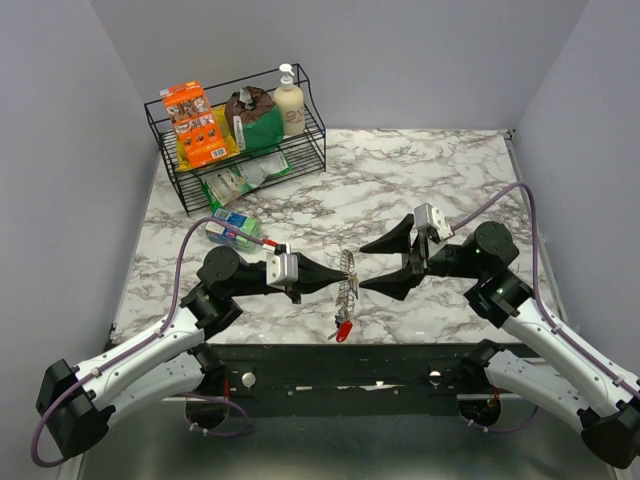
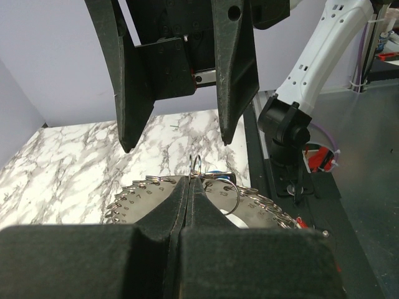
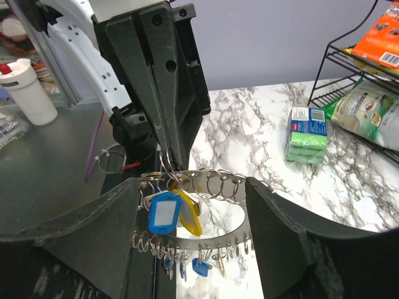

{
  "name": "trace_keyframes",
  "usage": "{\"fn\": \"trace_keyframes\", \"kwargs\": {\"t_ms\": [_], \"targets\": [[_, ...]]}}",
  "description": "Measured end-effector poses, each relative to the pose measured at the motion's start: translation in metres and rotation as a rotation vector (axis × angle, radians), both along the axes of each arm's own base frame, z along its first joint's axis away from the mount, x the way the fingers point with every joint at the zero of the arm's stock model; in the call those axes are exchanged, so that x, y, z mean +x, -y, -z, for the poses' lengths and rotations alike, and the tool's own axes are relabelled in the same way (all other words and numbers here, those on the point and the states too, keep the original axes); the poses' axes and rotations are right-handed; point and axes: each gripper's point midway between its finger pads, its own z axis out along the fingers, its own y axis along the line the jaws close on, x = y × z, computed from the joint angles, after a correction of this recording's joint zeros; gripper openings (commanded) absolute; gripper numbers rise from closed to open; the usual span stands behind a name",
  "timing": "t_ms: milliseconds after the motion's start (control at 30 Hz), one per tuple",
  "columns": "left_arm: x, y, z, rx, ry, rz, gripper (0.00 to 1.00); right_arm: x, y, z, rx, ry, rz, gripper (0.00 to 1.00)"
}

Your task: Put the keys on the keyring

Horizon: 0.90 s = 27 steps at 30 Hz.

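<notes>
The keyring [image 1: 348, 281] is held clear of the desk [image 1: 450, 180], between the two arms, pinched in the pressed-together left end effector [image 1: 338, 268]. The right end effector [image 1: 364, 268] is spread, one finger to each side of the ring, with nothing gripped. A blue key [image 3: 163, 213] and a yellow key [image 3: 191, 217] hang from the ring, and a red key [image 1: 343, 331] dangles beneath. No loose key is made out on the desk, so the threading is judged largely done
</notes>
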Motion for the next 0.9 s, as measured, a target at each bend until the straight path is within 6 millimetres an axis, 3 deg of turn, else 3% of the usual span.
{"fn": "trace_keyframes", "kwargs": {"t_ms": [200,567,900], "targets": [[-0.001,0.000,-0.004,-0.005,0.007,0.008,0.00,-0.007,-0.001,-0.006,0.026,0.026,-0.044,0.76],[-0.002,0.001,-0.002,0.000,0.005,0.016,0.00,-0.020,-0.003,-0.013,0.064,0.031,-0.128,0.62],[-0.001,0.003,0.001,0.008,-0.002,0.018,0.00,-0.020,-0.010,-0.008,0.058,-0.003,-0.165,0.57]]}}
